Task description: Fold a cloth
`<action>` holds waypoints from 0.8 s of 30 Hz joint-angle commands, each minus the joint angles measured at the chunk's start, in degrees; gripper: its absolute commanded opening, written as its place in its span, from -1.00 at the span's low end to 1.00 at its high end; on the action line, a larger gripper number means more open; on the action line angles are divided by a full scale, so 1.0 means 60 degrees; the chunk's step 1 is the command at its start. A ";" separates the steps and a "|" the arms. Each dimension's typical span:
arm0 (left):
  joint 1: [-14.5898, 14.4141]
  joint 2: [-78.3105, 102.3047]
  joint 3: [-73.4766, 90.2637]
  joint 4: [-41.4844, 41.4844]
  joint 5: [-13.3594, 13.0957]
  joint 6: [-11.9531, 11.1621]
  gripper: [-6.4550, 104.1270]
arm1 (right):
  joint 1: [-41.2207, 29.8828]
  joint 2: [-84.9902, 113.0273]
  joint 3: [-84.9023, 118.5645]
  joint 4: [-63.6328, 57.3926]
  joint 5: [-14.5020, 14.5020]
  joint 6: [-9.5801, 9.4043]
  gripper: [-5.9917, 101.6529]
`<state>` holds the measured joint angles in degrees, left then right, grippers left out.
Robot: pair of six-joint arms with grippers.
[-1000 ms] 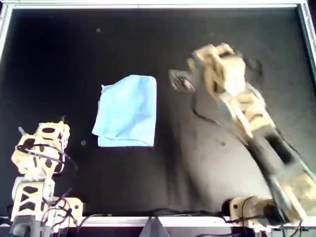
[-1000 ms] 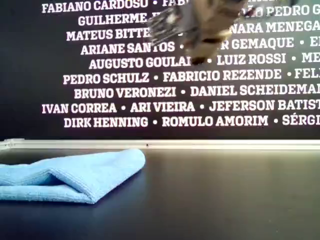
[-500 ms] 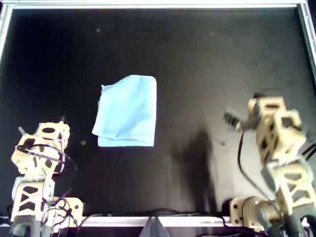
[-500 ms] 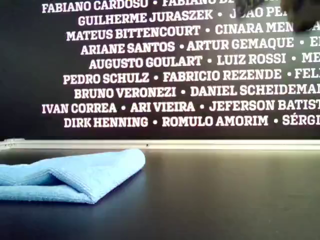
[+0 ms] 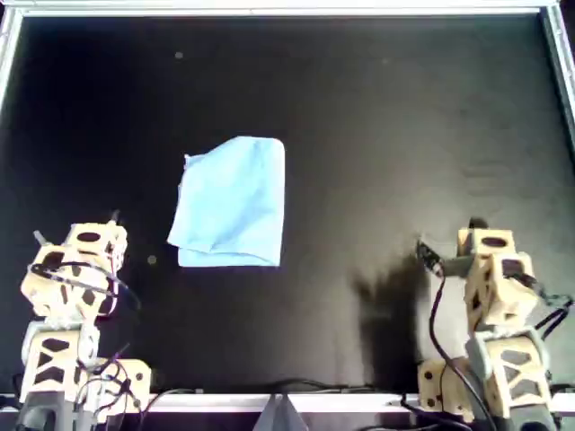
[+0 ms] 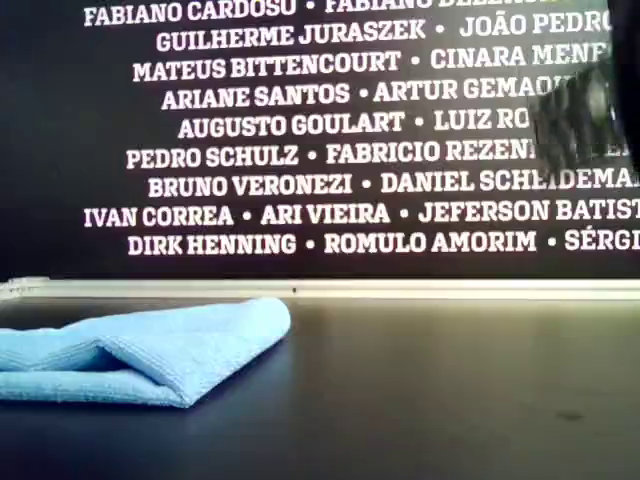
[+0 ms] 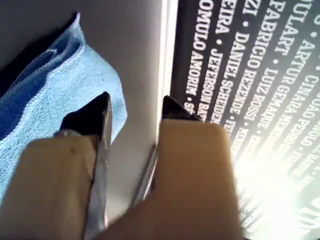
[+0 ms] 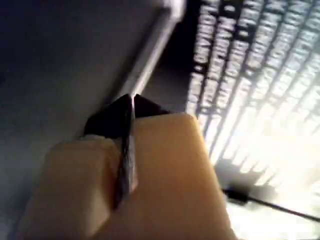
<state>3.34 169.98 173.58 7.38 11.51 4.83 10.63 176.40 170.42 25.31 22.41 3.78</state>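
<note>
On the dark tabletop [image 5: 377, 117] lies the cloth [image 5: 231, 203], pale blue, seemingly folded double; my first gripper [image 7: 134, 111] fingers spread, my second gripper [image 8: 133, 102] fingers pressed together

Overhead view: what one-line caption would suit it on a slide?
Folded light blue cloth lies alone on the black table, while two tan robot arms sit tucked at the near edge, neither touching it.

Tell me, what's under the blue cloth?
The cloth lies folded over itself on the black table, so its own lower layer shows at the edge. Anything hidden beneath can't be seen.
</note>
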 commanded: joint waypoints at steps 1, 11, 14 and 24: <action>0.0132 0.0044 -0.0059 0.0146 0.0059 0.0029 -0.26 | -0.0103 0.0366 0.0264 -0.0205 -0.0015 0.0000 -0.90; 0.0234 0.0234 -0.0059 0.3530 -0.0088 0.0044 -0.26 | -0.0103 0.0366 0.0513 -0.0205 0.0059 -0.0015 -0.91; 0.0249 0.0234 -0.0059 0.4014 -0.0088 0.0044 -0.26 | -0.0088 0.0366 0.0542 -0.0029 0.0059 -0.0015 -0.91; 0.0249 0.0117 -0.0059 0.4380 -0.0103 0.0029 -0.26 | -0.0132 0.0337 0.0542 0.0396 0.0059 0.0000 -0.91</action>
<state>3.34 170.24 173.58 33.05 11.16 4.92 10.11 176.48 172.88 26.02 22.32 3.78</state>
